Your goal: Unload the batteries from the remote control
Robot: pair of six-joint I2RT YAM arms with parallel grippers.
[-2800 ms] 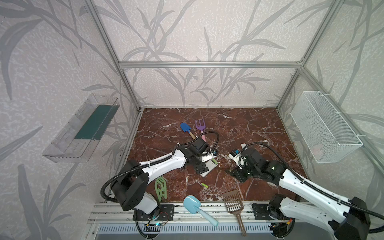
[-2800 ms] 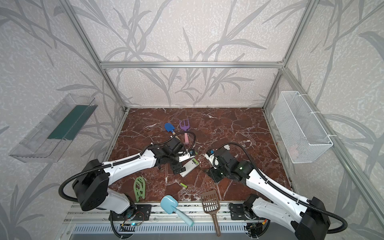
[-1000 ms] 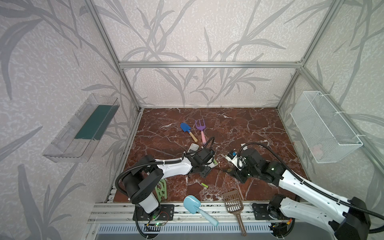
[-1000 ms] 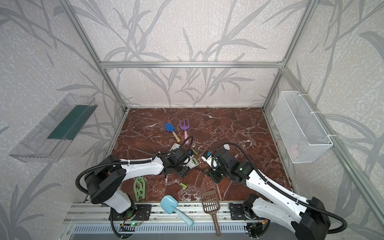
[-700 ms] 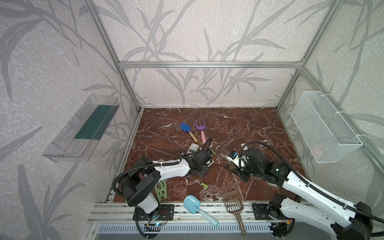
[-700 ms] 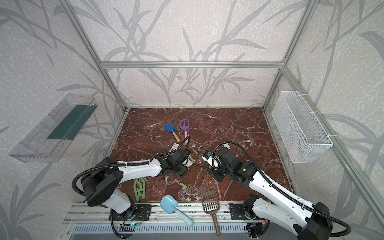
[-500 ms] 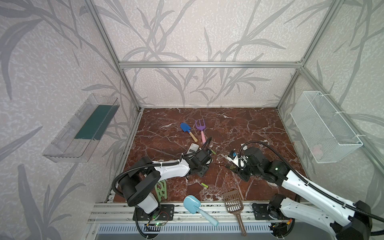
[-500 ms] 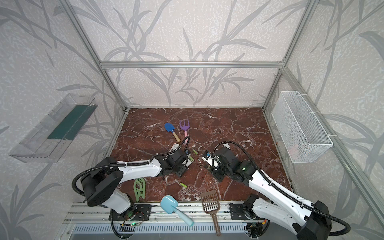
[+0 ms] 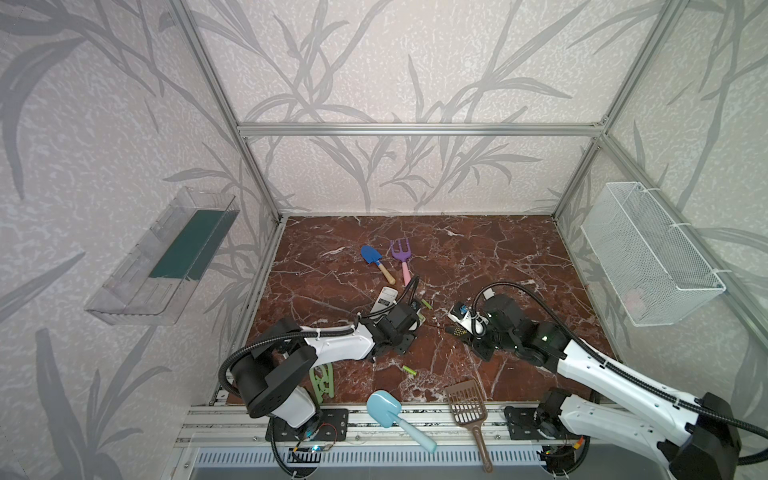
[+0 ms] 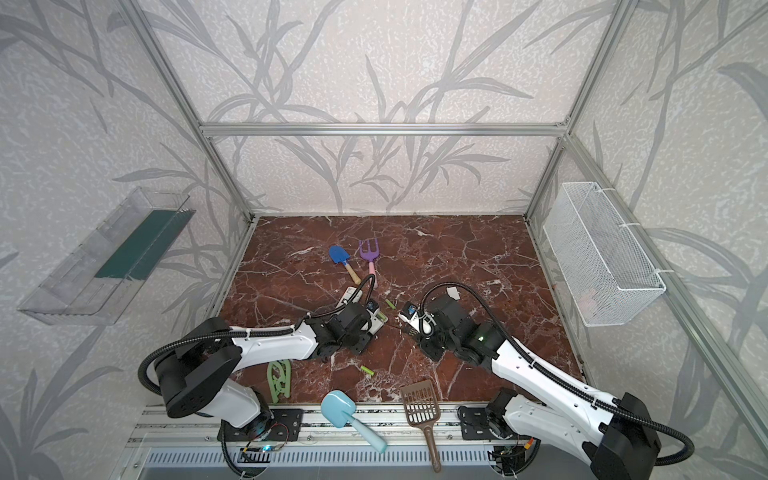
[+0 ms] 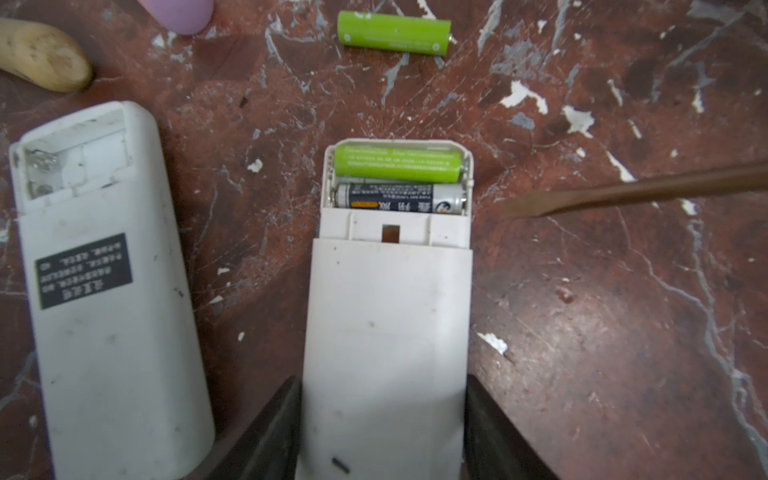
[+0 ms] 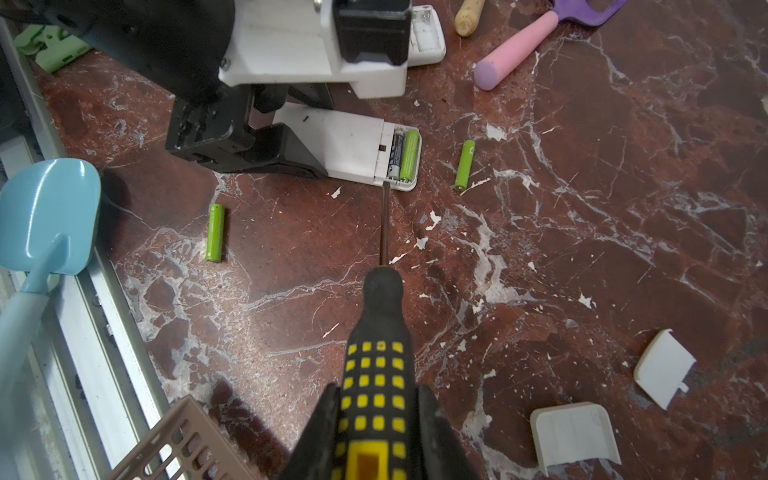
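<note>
L gripper [image 11: 380, 415] fingers clamped on both long sides of remote [image 11: 386, 311], bay open. In bay: green battery [image 11: 399, 163] at end wall, dark cell [image 11: 399, 198] next to it. Loose battery [image 11: 394, 33] just past remote's open end, 2nd loose battery [image 12: 215, 232] off remote's side. R gripper [image 12: 378, 415] fingers tight on screwdriver [image 12: 378, 365], tip just beside bay.

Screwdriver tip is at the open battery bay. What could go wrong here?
The screwdriver tip sits beside the remote, not under a cell; it may slip or shove the remote out of the left gripper.
The bay's green battery could pop out and roll to the front rail.
</note>
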